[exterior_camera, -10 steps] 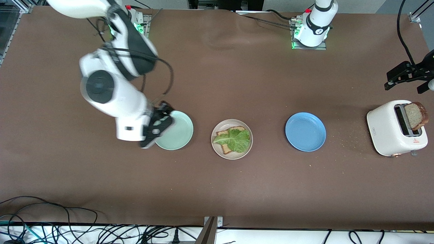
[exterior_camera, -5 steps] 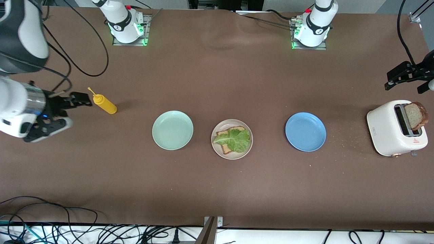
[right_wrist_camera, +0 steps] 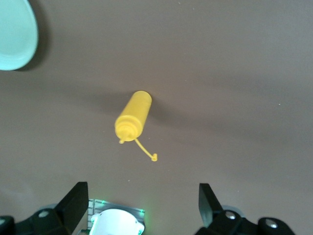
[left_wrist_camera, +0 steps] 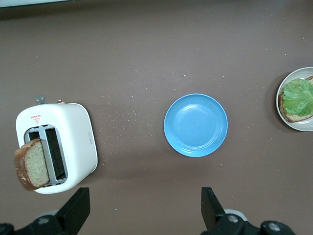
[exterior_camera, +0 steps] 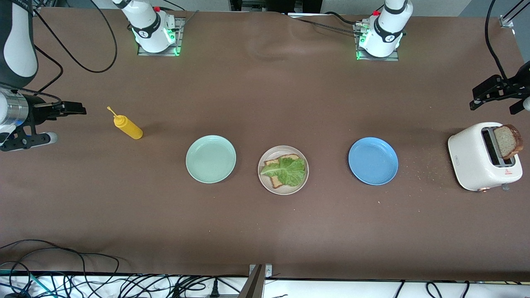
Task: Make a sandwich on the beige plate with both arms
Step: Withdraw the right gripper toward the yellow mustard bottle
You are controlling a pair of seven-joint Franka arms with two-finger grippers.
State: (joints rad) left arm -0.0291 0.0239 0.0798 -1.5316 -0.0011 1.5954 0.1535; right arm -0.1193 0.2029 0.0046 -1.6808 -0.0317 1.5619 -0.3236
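Observation:
The beige plate [exterior_camera: 284, 191] lies mid-table, holding one brown bread slice [exterior_camera: 272, 181] with a green lettuce leaf [exterior_camera: 288, 170] on top. In the left wrist view the plate [left_wrist_camera: 289, 123] and lettuce [left_wrist_camera: 299, 95] show at the edge. A second bread slice [exterior_camera: 508, 141] [left_wrist_camera: 31, 164] sticks out of the white toaster [exterior_camera: 474, 159] [left_wrist_camera: 76, 139] at the left arm's end. My left gripper [exterior_camera: 497, 102] [left_wrist_camera: 145, 211] hovers open and empty above the table beside the toaster. My right gripper [exterior_camera: 68, 123] [right_wrist_camera: 142, 208] hangs open and empty at the right arm's end, next to the mustard bottle.
A yellow mustard bottle [exterior_camera: 129, 128] [right_wrist_camera: 133, 115] stands upright with its cap tethered off. A mint green plate [exterior_camera: 210, 159] [right_wrist_camera: 14, 34] and a blue plate [exterior_camera: 373, 161] [left_wrist_camera: 195, 125] flank the beige plate. Crumbs dot the table near the toaster.
My right arm has swung from over the mint green plate out to its own end of the table, uncovering the mustard bottle. The left arm has stayed still.

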